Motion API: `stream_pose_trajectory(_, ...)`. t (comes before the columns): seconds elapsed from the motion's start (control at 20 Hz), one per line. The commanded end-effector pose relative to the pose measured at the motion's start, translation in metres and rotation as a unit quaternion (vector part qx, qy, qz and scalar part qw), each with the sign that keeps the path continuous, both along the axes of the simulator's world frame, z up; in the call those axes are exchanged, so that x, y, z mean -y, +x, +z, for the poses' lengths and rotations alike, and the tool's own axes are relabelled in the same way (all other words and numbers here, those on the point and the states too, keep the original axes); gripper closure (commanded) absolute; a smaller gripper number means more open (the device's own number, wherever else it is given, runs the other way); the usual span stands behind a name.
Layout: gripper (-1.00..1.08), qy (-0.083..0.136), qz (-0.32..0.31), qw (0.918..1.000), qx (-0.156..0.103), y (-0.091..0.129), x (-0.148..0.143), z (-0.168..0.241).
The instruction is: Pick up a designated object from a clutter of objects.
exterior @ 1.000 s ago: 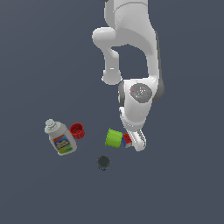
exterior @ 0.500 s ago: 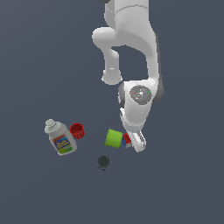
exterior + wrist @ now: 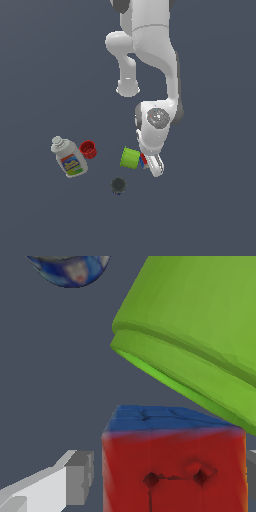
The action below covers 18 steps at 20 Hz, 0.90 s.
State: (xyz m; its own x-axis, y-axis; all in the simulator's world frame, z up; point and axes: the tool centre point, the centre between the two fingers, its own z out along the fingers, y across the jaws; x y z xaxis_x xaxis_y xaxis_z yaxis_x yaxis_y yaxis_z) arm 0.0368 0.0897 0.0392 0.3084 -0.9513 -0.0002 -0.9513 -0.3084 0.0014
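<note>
Gripper (image 3: 151, 167) is down at the puzzle cube (image 3: 172, 466), fingers (image 3: 55, 483) either side w/ a gap, not squeezing yet. Green cylinder (image 3: 130, 158) sits right beside the cube, nearly touching. Dark disc (image 3: 118, 185), red cap (image 3: 88, 149) & bottle (image 3: 69, 158) lie further off. Wrist view shows the cube's red & blue faces; exterior view mostly hides it. Arm reaches down from above.

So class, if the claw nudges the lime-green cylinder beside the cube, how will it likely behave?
The lime-green cylinder lies on its curved side, so it would probably roll. It looks rigid and smooth, so possibly slippery. It sits close against the puzzle cube, so closing the claw could bump it.

Cube (image 3: 142, 160) just beside cylinder (image 3: 130, 158)
</note>
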Motion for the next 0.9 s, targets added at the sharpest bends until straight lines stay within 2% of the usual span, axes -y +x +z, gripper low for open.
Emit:
stream_pose_trajectory(0.0, -0.92, 0.0, 0.0, 1.0, 0.001, 0.0009, -0.0002, -0.0051)
stream_pose_trajectory(0.1, -0.92, 0.0, 0.0, 1.0, 0.001, 0.0012, -0.0003, -0.006)
stream_pose_trajectory(0.15, 1.08, 0.0, 0.0, 1.0, 0.001, 0.0012, -0.0003, -0.006)
stream_pose_trajectory(0.85, 1.08, 0.0, 0.0, 1.0, 0.001, 0.0006, -0.0014, -0.0014)
